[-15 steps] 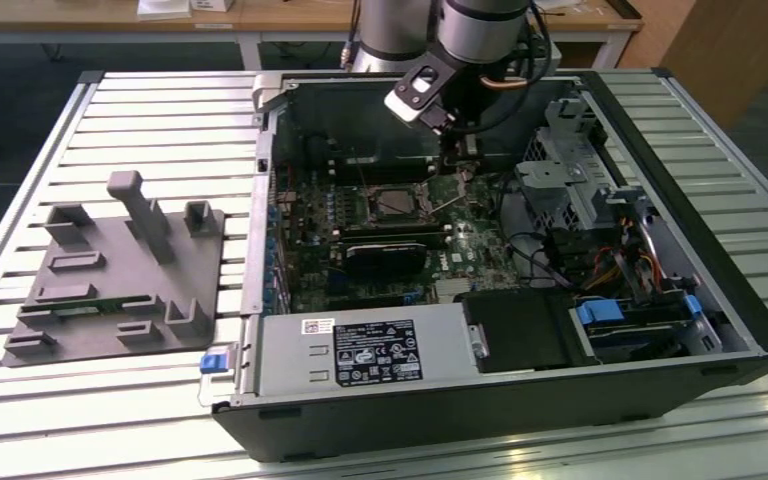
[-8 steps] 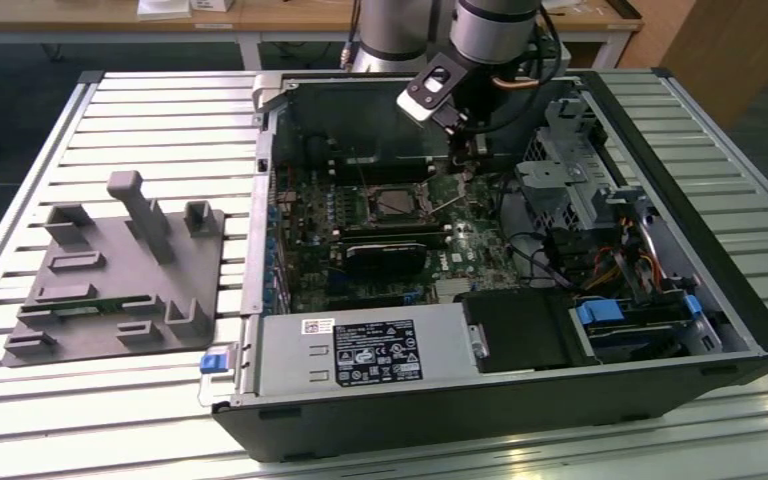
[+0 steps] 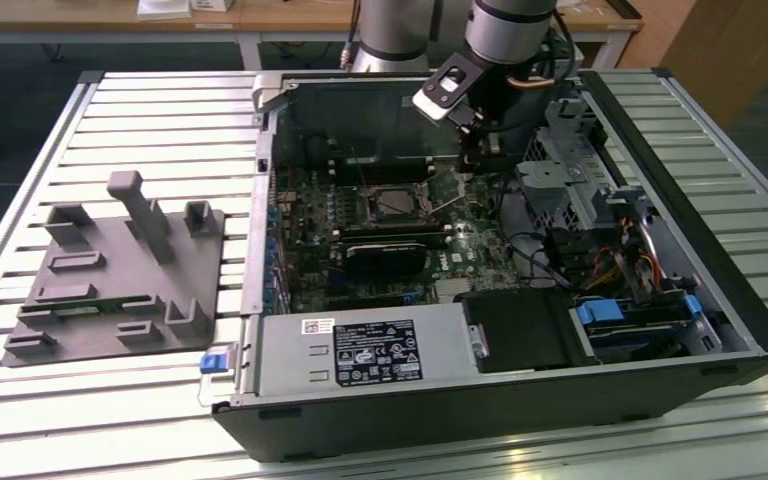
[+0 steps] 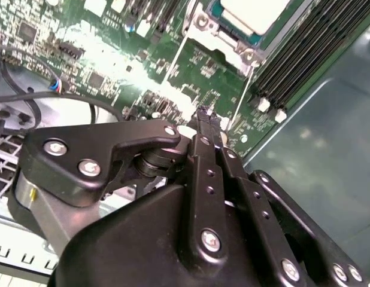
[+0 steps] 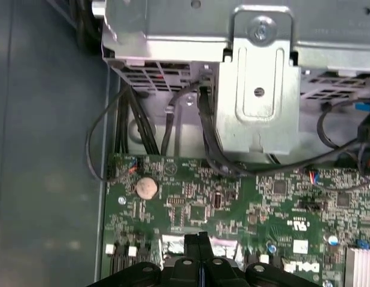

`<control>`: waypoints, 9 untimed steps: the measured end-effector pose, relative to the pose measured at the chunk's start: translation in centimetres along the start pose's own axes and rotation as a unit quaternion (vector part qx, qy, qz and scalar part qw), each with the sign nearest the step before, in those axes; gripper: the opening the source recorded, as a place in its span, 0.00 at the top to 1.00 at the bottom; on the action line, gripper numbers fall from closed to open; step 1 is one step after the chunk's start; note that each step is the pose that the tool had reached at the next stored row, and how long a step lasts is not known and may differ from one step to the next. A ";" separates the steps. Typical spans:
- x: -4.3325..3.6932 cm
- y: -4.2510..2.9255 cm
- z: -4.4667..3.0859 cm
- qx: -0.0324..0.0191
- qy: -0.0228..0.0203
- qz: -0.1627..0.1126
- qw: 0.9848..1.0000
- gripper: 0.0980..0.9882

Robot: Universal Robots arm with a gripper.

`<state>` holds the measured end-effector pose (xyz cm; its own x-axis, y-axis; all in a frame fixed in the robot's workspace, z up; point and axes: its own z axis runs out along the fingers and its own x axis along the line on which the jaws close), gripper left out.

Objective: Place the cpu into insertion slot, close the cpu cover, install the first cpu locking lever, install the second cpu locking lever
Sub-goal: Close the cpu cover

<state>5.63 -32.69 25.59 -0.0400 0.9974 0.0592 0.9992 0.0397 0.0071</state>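
The cpu (image 4: 254, 12), with its pale silver top, lies in the insertion slot (image 3: 391, 205) of the green motherboard inside the open computer case. The silver cpu cover (image 4: 233, 39) frames it, lying flat. Two thin metal locking levers (image 4: 176, 63) (image 4: 243, 89) run out from the socket's corners across the board. My gripper (image 4: 203, 113) is shut with nothing between its black fingers. It hangs just above the board, a short way off the socket toward the exterior view's right (image 3: 471, 160). In the first wrist view the closed gripper (image 5: 200, 238) points at the board near a coin battery (image 5: 146, 187).
A metal drive cage (image 5: 257, 78) and black cables (image 5: 143, 131) crowd the case close to the arm. Long black memory slots (image 4: 299, 66) run beside the socket. A black card (image 3: 384, 250) and a power supply (image 3: 357, 350) sit nearer the front. A grey fixture (image 3: 117, 270) stands at the exterior view's left.
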 end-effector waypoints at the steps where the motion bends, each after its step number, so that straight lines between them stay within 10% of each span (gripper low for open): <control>1: 0.03 0.16 0.05 0.000 0.000 0.000 1.000 0.98; 9: 0.03 1.25 0.38 0.004 -0.002 0.000 1.000 0.98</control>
<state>6.88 -32.59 25.22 -0.0395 0.9977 0.0548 0.9992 0.0396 -0.0010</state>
